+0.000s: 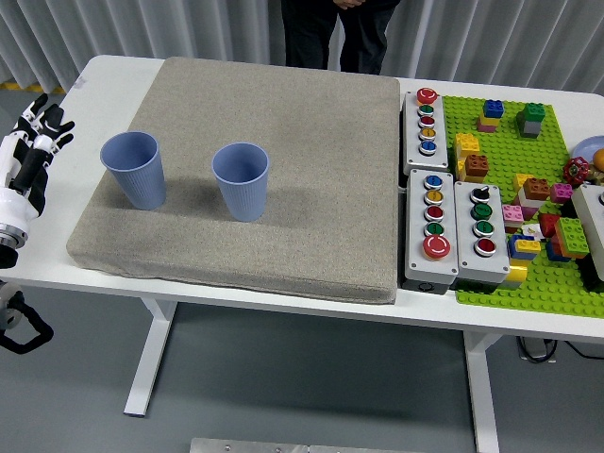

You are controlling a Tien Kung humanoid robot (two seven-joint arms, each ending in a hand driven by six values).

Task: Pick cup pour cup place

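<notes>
Starting at the far left, you have the left robot hand (36, 142) at the worktop's (283, 307) left edge, its white and black fingers (52, 125) spread loosely upward and holding nothing. It sits off the grey mat (311, 189), not touching either cup.

To its right, near but clear of it, stands the left blue cup (133, 169), upright and mouth up, on the mat's left part. Further right, with a gap between the two, the right blue cup (242, 180) stands upright as well, slightly nearer the front edge of the mat. You cannot tell from this view whether either cup holds anything.

Moving on, past the mat's right edge, you see three grey button boxes (444, 222) with coloured push buttons lying close together on the worktop. Right of them is a green baseplate (491, 288) studded with small coloured bricks (528, 193).

At the top, behind the far side of the worktop, a person (335, 33) in dark clothing stands with hands held together in front, away from everything on the worktop.

Your right robot hand is out of view.
</notes>
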